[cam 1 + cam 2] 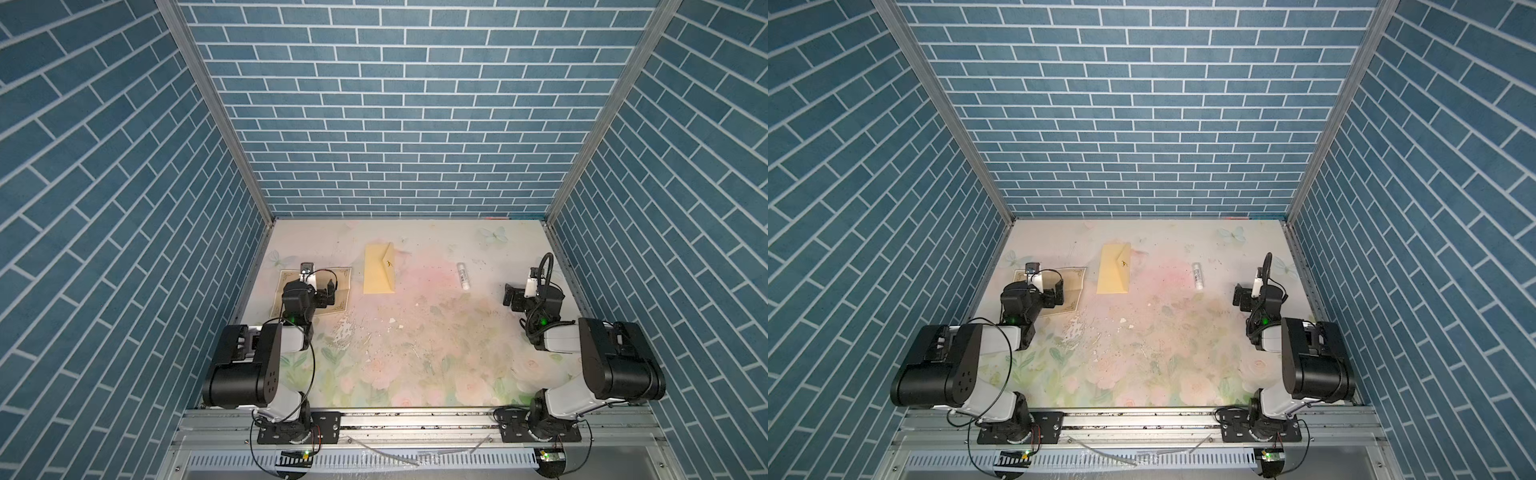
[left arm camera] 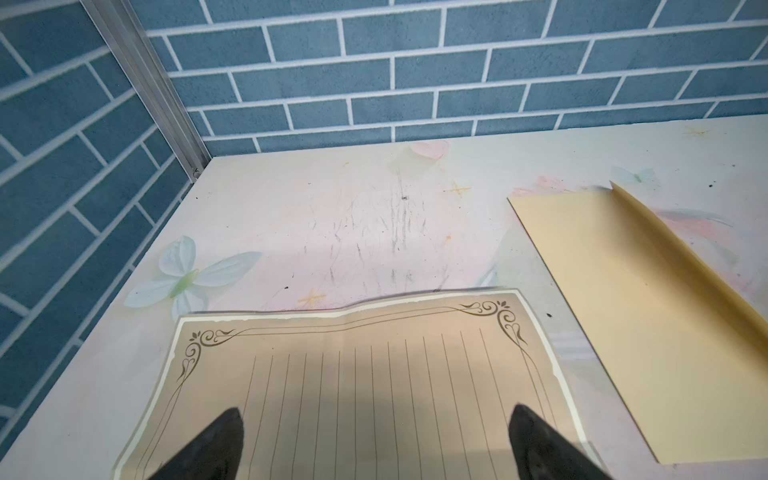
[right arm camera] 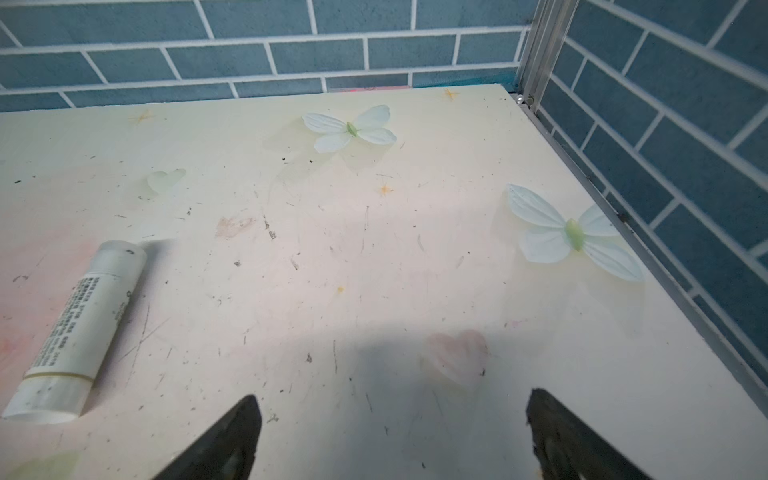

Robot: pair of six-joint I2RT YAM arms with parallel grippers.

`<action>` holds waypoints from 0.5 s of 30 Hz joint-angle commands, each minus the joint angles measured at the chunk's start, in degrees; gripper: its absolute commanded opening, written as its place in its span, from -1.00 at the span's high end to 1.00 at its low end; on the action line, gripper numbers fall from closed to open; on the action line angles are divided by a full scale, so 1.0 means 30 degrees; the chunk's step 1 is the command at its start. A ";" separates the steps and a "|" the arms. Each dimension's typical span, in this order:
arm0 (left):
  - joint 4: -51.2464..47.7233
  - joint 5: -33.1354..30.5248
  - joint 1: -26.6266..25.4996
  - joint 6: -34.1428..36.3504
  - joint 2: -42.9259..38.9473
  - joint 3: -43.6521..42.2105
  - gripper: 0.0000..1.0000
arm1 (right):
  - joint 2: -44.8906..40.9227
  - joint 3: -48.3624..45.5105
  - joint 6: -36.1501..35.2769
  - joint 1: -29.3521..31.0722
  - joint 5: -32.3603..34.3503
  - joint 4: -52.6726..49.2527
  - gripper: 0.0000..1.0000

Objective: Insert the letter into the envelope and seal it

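My left pincer (image 2: 376, 415) hung over the near part of the letter (image 2: 374, 374), its jaws spread as wide as they go and holding nothing. The letter lay ruled side up on the tabletop (image 2: 332, 216), with a slight buckle lifting its far edge. The envelope (image 2: 623, 316) lay just beside it, not touching, its flap edge standing a little proud. My right pincer (image 3: 390, 405) was just as wide and empty over bare tabletop, with the glue stick (image 3: 79, 328) lying on its side nearby.

I judged the step in hand to be getting hold of the letter. A thin sheet lying flat offers no edge to bite, so I would aim one fingertip at the buckled far edge, come in low and close gently so the paper would not crumple. The sheet looked wider than the envelope is narrow, so I expected it to need folding first. My right pincer could pin one side while I worked.
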 commanded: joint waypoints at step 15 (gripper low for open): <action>-0.0287 0.0103 0.0059 -0.0038 -0.0041 0.0137 -0.99 | 0.0093 0.0699 0.0023 -0.0140 0.0041 0.0148 -0.98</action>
